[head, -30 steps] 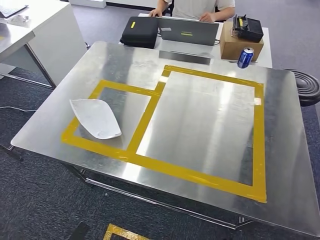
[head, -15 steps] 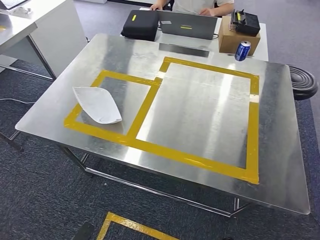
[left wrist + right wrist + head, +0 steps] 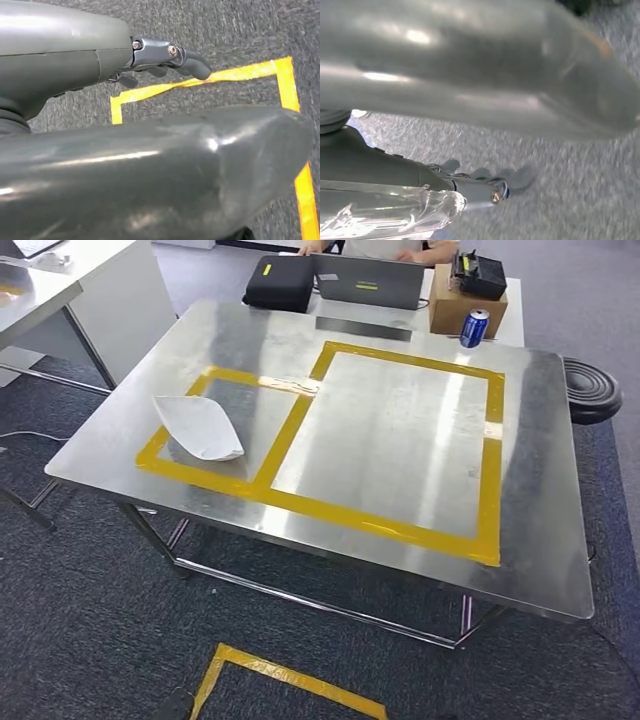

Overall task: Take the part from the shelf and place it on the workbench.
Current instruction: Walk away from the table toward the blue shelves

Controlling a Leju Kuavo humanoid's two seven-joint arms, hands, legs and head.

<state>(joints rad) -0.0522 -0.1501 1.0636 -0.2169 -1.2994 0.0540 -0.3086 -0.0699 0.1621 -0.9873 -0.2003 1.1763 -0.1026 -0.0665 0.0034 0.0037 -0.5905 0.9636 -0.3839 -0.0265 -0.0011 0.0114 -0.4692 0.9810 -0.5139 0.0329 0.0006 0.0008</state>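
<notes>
A white, leaf-shaped part (image 3: 198,427) lies flat on the steel workbench (image 3: 543,500), inside the smaller yellow-taped square at the left. The larger taped rectangle (image 3: 489,455) beside it holds nothing. In the left wrist view my left hand (image 3: 166,60) hangs over the grey carpet with its fingers stretched out and nothing in them. In the right wrist view my right hand (image 3: 478,187) also hangs above the carpet, fingers straight and nothing between them. A clear plastic piece (image 3: 388,210) runs along that hand.
Behind the workbench a person sits at a laptop (image 3: 368,282), with a black case (image 3: 279,282), a cardboard box (image 3: 456,308) and a blue can (image 3: 474,328). A black round stool (image 3: 592,390) stands at the right and a white desk (image 3: 113,300) at the left. Yellow floor tape (image 3: 279,677) marks the carpet.
The whole view has shifted: the workbench now sits higher and smaller in the picture, with more carpet and floor tape below it. The camera has moved; the part stays in its square.
</notes>
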